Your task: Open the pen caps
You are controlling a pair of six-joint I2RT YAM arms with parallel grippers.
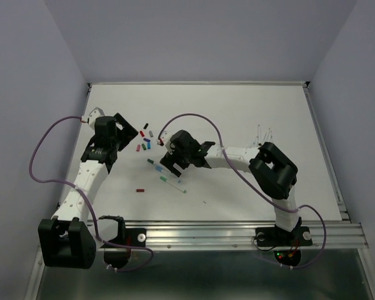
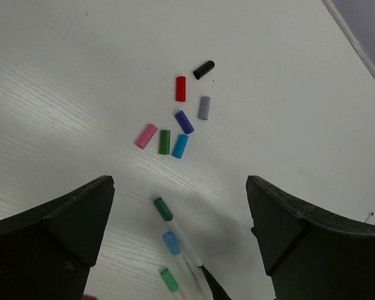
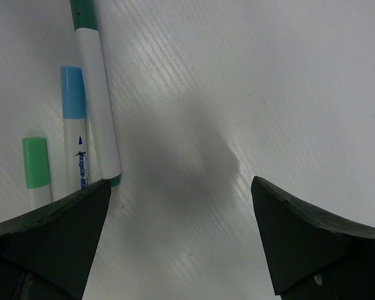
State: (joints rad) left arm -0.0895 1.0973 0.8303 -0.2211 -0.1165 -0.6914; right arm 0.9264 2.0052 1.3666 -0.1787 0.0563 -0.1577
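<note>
The white table (image 1: 237, 112) carries everything. The left arm (image 1: 87, 178) runs up its left side and the right arm (image 1: 237, 156) stretches across the middle, the left ending high over the surface and the right low. The left gripper (image 2: 178, 187) has its jaws spread as wide as they go, with nothing between them. The right gripper (image 3: 181, 185) is just as wide apart and grips nothing, with only bare table under its gap.

Three pens (image 3: 103, 125) lie side by side, outside the right gripper's jaws, by the finger on the left of its wrist view. Each has its cap on: the dark green cap (image 3: 84, 12) nearest that finger, then the blue cap (image 3: 73, 92), then the light green cap (image 3: 35, 162) farthest out.

Ahead of the left gripper, beyond those pens, loose caps lie close together:
- black cap (image 2: 204, 69)
- red cap (image 2: 180, 88)
- grey cap (image 2: 204, 107)
- purple cap (image 2: 184, 122)
- pink cap (image 2: 146, 135)
- loose green cap (image 2: 165, 142)
- teal cap (image 2: 180, 145)

A dark red cap (image 1: 140, 189) lies alone, well behind both grippers, beside the left arm.
</note>
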